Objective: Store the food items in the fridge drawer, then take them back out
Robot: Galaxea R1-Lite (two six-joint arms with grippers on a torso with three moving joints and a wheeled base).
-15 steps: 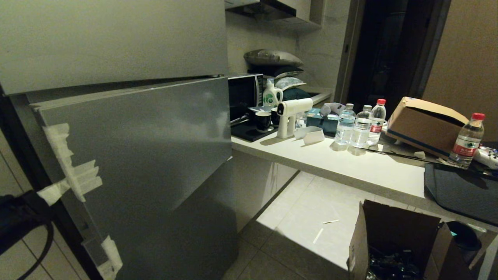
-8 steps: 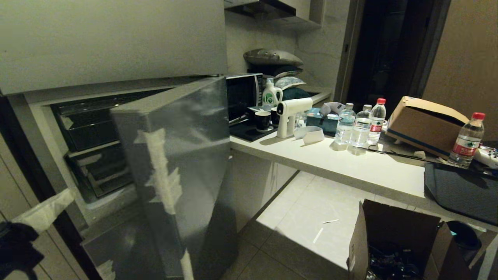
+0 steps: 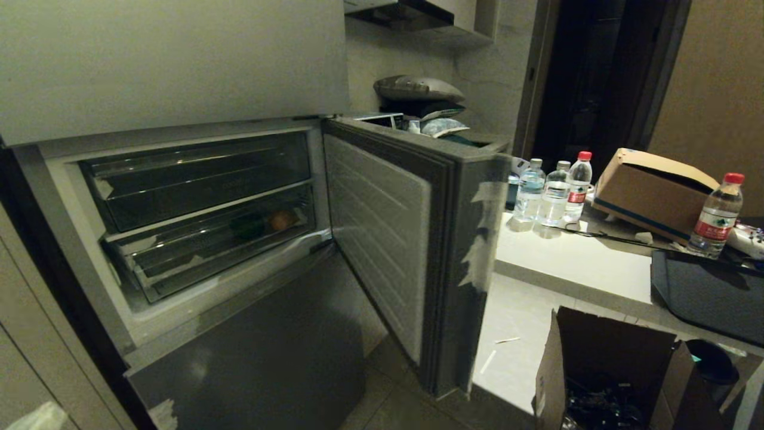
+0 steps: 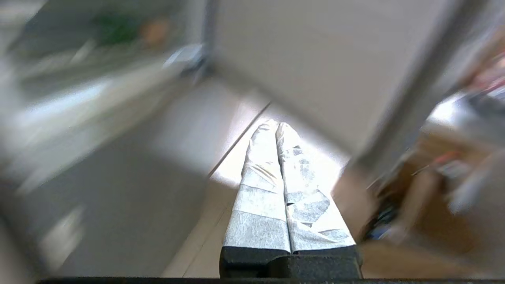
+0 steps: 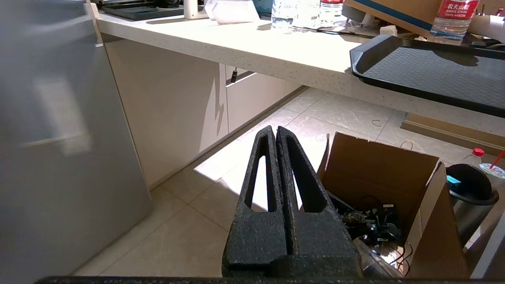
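Note:
The fridge compartment stands open in the head view, with two clear drawers pushed in. The lower one, the fridge drawer [image 3: 209,254], has white tape scraps at its front corner. Inside it lie the food items, a dark green one [image 3: 248,226] and a smaller tan one [image 3: 280,219]. They show blurred in the left wrist view, the green item [image 4: 114,28] beside the tan item [image 4: 154,32]. My left gripper [image 4: 276,126], wrapped in white tape, is shut and empty, low and left of the fridge, over the floor. Only its taped tip [image 3: 37,417] reaches the head view. My right gripper [image 5: 275,130] is shut and empty, parked above the floor.
The open fridge door [image 3: 382,239] juts out toward the counter [image 3: 567,257]. Water bottles [image 3: 555,191], a cardboard box [image 3: 650,185] and a black tray [image 3: 704,292] sit on the counter. An open carton [image 3: 603,358] of clutter and a black bin [image 5: 471,189] stand on the floor.
The fridge door has swung from nearly shut to wide open toward the right, baring the drawers. My left gripper has moved toward the bottom-left corner of the head view.

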